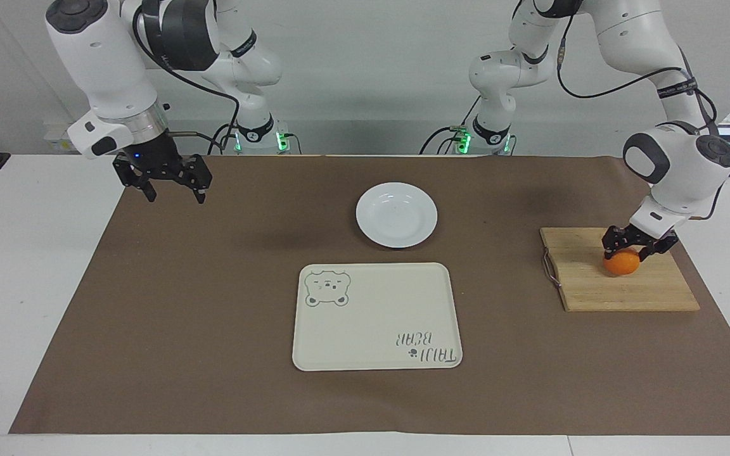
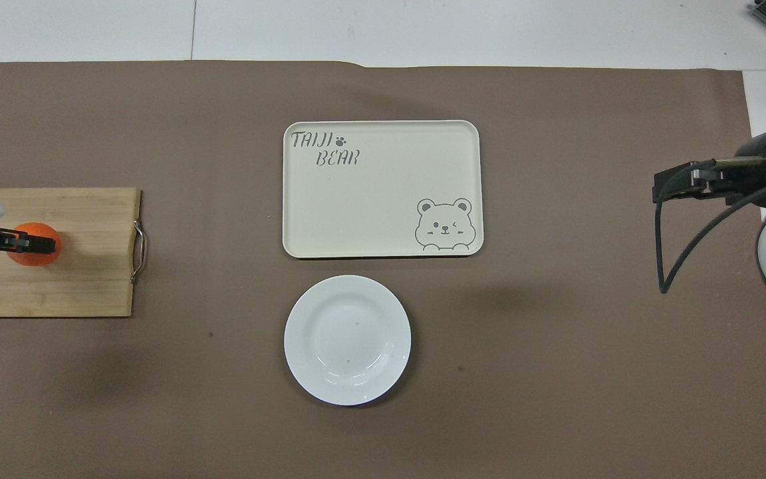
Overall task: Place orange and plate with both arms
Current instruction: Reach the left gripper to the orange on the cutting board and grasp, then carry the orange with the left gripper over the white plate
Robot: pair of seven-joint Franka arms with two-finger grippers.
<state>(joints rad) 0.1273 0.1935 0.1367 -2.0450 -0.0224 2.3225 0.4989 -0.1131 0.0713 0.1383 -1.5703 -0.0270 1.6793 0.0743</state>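
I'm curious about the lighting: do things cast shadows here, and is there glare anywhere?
Facing view: soft shadow patches on the brown mat, light sheen on the plate. Overhead view: the plate shows faint bright arcs; a blurry shadow darkens the mat beside it; no harsh glare.

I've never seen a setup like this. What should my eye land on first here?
Probably the bright orange, sitting on a wooden board at the left arm's end of the table, with the left gripper closed down on it. Next, the white plate in the middle, with the cream bear-print tray beside it, farther from the robots. The right gripper waits open over the brown mat.
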